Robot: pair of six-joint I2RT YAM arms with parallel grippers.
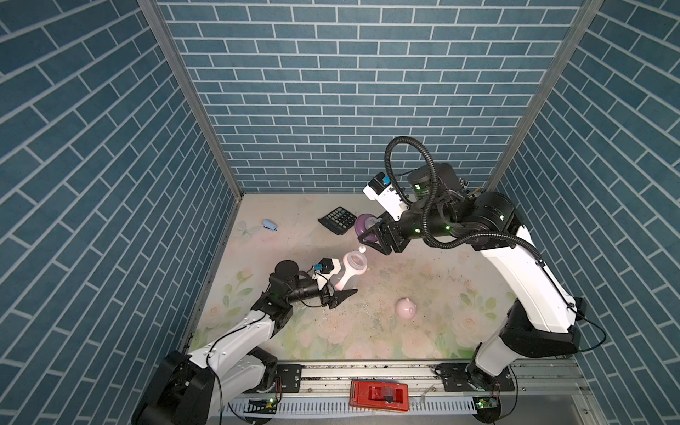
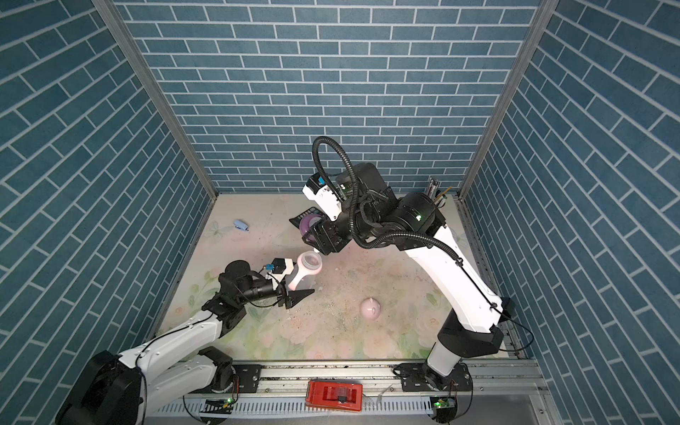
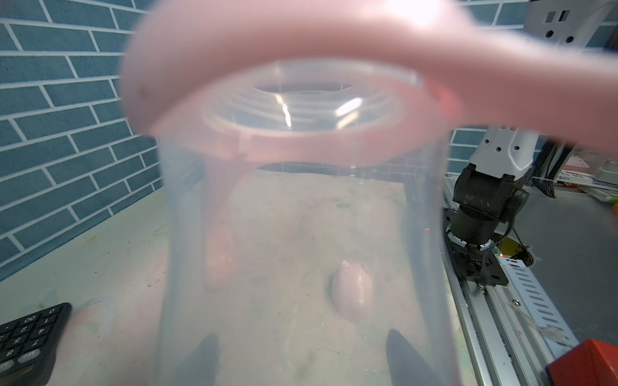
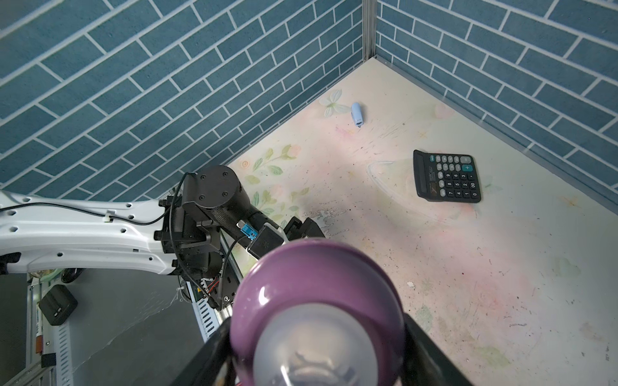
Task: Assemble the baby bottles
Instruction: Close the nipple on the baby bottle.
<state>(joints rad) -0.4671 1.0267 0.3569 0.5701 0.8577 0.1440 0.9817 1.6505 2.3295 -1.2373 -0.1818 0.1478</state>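
Bottle body (image 1: 352, 270), pink handle ring (image 3: 234, 36) round its neck, is being clamped by the left gripper (image 3: 304, 354), at 9 o'clock of the mat (image 1: 294, 239) centre. At 1 o'clock of the bottle mouth, apart from it, the purple collar (image 4: 317, 277) with nipple (image 4: 314, 347) is being gripped by the right gripper (image 1: 369, 232). Pink dome cap (image 1: 406, 308) is being left on the mat, 4 o'clock of the bottle.

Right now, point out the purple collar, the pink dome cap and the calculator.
purple collar (image 4: 311, 270): right wrist view, its rounded shoulder.
pink dome cap (image 1: 406, 309): a top view, its crown.
calculator (image 4: 451, 177): right wrist view, its keypad.
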